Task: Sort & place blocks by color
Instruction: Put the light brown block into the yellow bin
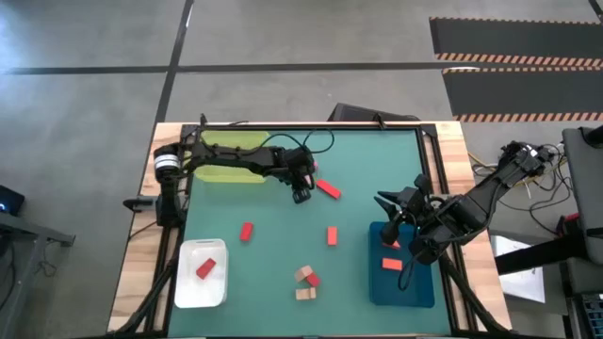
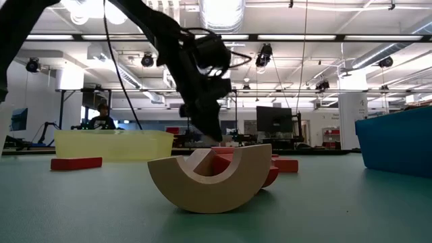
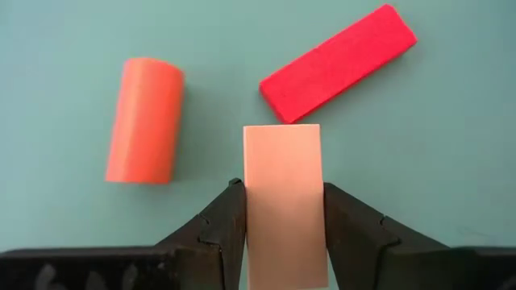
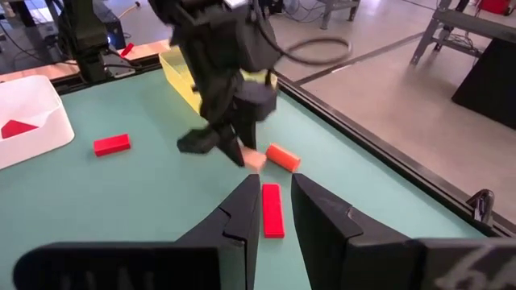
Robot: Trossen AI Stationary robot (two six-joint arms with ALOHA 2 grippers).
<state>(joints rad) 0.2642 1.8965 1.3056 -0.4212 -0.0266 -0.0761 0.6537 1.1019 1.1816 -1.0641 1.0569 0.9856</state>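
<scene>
Tabletop (image 1: pixel 283 264) of smooth teal matting on a pale wood frame carries three shallow trays. The yellow-green tray (image 1: pixel 231 172), translucent plastic, sits under the left arm, behind the left claw (image 1: pixel 301 193). The blue tray (image 1: pixel 415 287) lies beneath the right claw (image 1: pixel 394 209) and holds an orange-salmon block (image 1: pixel 392 264). The white tray (image 1: pixel 188 282), with rounded corners, lies well away from both claws and holds a deep red triangular piece (image 1: pixel 205 268).

The left arm reaches from the tabletop's left edge across the yellow-green tray, its wrist bent downward. The left claw (image 3: pixel 282 234) is clamped on a pale tan rectangular block (image 3: pixel 284 193) with a flat matte face, one finger on each long side. Just past the claw's tips lie a deep red flat bar (image 3: pixel 339 63), set askew, and an orange-salmon cylinder (image 3: pixel 145 119) on its side, near each other but apart.

The right arm comes in from the right edge with its claw (image 4: pixel 274 217) over the blue tray, fingers apart and empty; a red bar (image 4: pixel 271 209) lies on the matting ahead of it.

Nearer the front, well clear of both claws, a tan arch-shaped piece (image 2: pixel 209 179) stands in front of a red piece and another tan one.
</scene>
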